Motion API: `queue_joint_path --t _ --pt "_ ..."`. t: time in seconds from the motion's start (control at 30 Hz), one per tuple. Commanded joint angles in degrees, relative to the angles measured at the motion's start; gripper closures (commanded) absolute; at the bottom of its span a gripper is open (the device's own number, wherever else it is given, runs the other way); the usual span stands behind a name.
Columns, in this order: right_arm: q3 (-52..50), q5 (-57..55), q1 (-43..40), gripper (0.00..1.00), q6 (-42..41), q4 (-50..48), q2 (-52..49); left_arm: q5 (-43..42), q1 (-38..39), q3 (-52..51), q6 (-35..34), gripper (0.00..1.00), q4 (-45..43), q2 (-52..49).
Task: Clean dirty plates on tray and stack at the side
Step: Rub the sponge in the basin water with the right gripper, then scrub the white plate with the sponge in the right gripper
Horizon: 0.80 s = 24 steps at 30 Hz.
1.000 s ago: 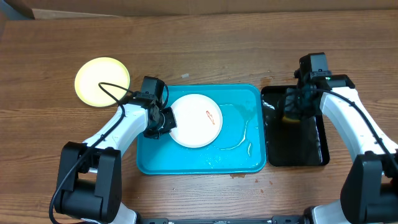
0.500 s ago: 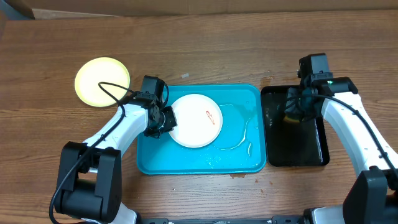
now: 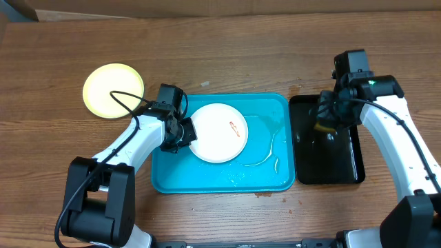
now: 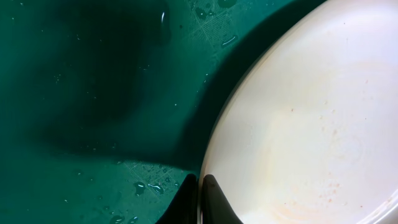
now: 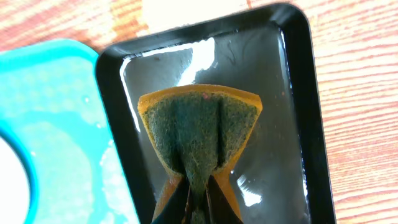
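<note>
Left wrist: left gripper (image 4: 200, 194) was closed on the white plate (image 4: 298, 124) at its rim. Right wrist: right gripper (image 5: 198, 196) pinched the sponge (image 5: 198, 124) over the black tray (image 5: 298, 74). Overhead alone showed that plate inside the turquoise tray (image 3: 262, 178), and the yellow plate (image 3: 113, 89) apart on the table (image 3: 275, 55).

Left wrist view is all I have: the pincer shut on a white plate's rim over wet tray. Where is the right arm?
Observer: The right pincer is shut on the sponge, over the black tray.
Operator: Any dirt I can't see?
Observer: Yes. From overhead, the plate has a red-orange smear near its right edge.
Operator: Anything set aside yet?
Observer: One yellow plate lies on the table, left of the blue tray.
</note>
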State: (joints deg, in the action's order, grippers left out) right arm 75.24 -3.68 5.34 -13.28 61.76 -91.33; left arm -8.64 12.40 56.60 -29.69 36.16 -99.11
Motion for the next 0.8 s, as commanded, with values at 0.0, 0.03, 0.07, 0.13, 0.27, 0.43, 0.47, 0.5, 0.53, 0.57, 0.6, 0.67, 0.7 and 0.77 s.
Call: queue_joint_path --t 0.0,0.03,0.07,0.13,0.27,0.43,0.47,0.5,0.53,0.57,0.6,0.67,0.7,0.77 --pt "1.53 5.86 0.48 0.96 2.45 -0.17 1.33 -0.96 0.39 -0.42 -0.39 0.96 0.02 0.00" --pt "1.55 10.27 0.74 0.96 5.64 -0.70 1.31 -1.73 0.39 -0.42 -0.39 0.96 0.00 0.00" --pt "1.55 14.08 1.03 0.96 7.54 -1.20 1.31 -2.54 0.39 -0.42 -0.52 0.96 -0.02 0.00" --pt "1.75 18.34 1.99 0.96 7.56 -2.71 1.31 -3.26 0.39 -0.42 -0.79 0.96 -0.13 0.00" --pt "1.77 19.12 6.16 0.96 7.28 -8.02 1.31 -3.21 0.39 -0.42 -0.76 0.96 -0.26 0.00" --pt "1.77 12.09 14.99 0.96 7.06 -13.88 1.22 -3.19 0.39 -0.42 -0.76 0.96 -0.24 0.00" --pt "1.77 9.57 16.79 0.96 6.91 -14.67 1.11 -3.21 0.39 -0.42 -0.76 0.96 -0.24 0.00" --pt "1.77 5.86 18.97 0.96 5.88 -15.54 0.81 -3.21 0.39 -0.42 -0.76 0.96 -0.24 0.00" --pt "1.75 1.68 21.42 0.96 4.76 -16.41 0.39 -3.23 0.39 -0.42 -0.76 0.96 -0.24 0.00" --pt "1.75 -1.51 23.52 0.96 4.00 -17.03 -0.20 -3.21 0.42 -0.42 -0.76 0.96 -0.24 0.00" --pt "1.75 -4.09 25.57 0.96 3.63 -17.53 -0.81 -3.21 0.42 -0.42 -0.76 0.96 -0.24 0.00" --pt "1.75 -9.07 29.40 0.96 2.69 -18.08 -2.69 -3.21 0.39 -0.42 -0.76 0.96 -0.24 0.00" --pt "1.75 -11.74 31.26 0.96 2.56 -18.25 -4.09 -3.23 0.39 -0.42 -0.74 0.96 -0.24 0.00" --pt "1.75 -15.63 33.68 0.96 2.54 -18.53 -6.71 -3.21 0.39 -0.42 -0.76 0.96 -0.24 0.00"
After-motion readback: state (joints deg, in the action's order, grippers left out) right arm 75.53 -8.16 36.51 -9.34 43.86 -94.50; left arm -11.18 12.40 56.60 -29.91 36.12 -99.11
